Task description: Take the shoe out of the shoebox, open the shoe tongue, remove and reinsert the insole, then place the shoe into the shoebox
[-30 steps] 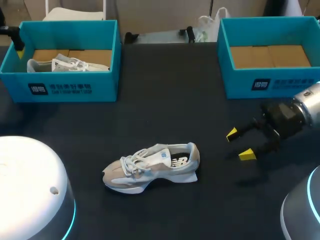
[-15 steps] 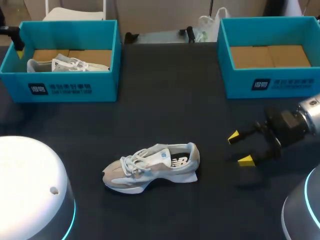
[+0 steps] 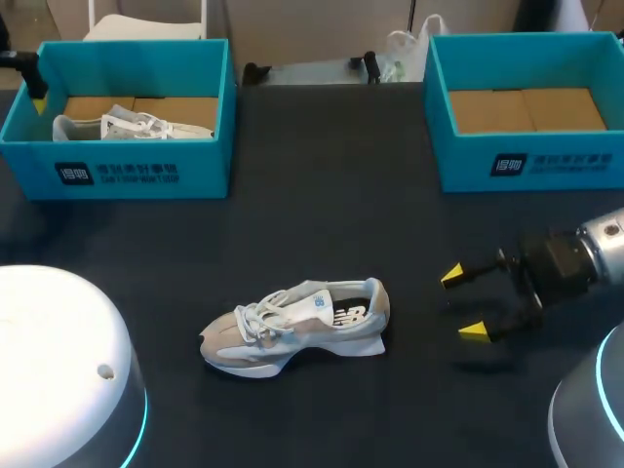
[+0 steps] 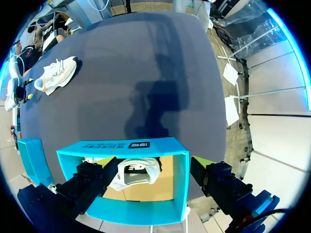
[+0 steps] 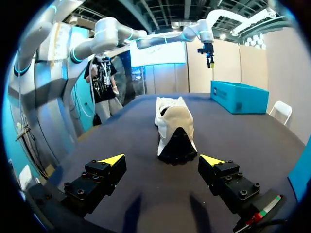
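Note:
A grey-and-white shoe [image 3: 297, 327] lies on its sole on the dark table, toe to the left; the right wrist view has its heel [image 5: 174, 126] straight ahead. My right gripper [image 3: 463, 303] hovers open to the right of the heel, apart from it, fingers level with the shoe [image 5: 163, 159]. A second shoe [image 3: 127, 125] lies in the left teal shoebox [image 3: 127, 171]. My left gripper [image 4: 150, 170] hangs open high over that box, looking down on the boxed shoe [image 4: 138, 172]. In the head view only part of one left finger [image 3: 34, 83] shows by the box's far left corner.
An empty teal shoebox [image 3: 526, 161] with a cardboard floor stands at the back right. My arms' white bases fill the front left [image 3: 58, 361] and front right [image 3: 590, 409] corners. Dark table surface [image 3: 322, 205] lies between the two boxes.
My right gripper has drifted toward the table's front edge, staying open and to the right of the shoe. The shoe and the left arm have not moved.

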Controlling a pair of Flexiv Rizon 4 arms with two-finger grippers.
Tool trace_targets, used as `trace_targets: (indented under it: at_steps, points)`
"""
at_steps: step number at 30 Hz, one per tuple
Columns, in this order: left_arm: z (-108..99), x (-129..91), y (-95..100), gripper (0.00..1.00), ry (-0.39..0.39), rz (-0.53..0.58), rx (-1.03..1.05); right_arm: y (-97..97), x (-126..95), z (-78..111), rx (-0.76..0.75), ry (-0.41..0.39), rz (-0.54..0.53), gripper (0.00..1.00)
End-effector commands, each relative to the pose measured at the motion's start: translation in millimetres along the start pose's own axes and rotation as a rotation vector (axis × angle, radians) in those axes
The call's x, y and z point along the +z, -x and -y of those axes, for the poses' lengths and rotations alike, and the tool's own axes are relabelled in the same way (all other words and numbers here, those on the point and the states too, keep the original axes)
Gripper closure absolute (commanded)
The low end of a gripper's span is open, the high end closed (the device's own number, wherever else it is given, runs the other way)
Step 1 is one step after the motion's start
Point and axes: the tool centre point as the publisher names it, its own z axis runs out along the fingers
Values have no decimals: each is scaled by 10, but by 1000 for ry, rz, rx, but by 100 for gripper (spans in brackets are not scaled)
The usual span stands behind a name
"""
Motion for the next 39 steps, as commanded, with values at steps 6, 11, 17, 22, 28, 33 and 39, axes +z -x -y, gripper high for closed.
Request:
trace_targets:
  at_steps: [6, 11, 17, 22, 28, 33, 39]
  points:
    - [11, 0, -3, 0, 2, -2, 1, 12, 6, 10, 0, 0, -2, 0]
    - [11, 0, -3, 0, 2, -2, 1, 114, 120, 92, -23, 10, 4, 0]
    - [11, 0, -3, 0, 2, -2, 1, 242, 244, 123, -39, 12, 7, 0]
    - [11, 0, -3, 0, 2, -2, 1, 318, 384, 95, -52, 22, 0, 0]
    - [11, 0, -3, 0, 2, -2, 1, 321, 438, 94, -49, 14, -13, 0]
    - [11, 0, -3, 0, 2, -2, 1, 321, 438, 94, -49, 14, -13, 0]
    - [11, 0, -3, 0, 2, -2, 1, 360, 593, 104, 26, -9, -12, 0]
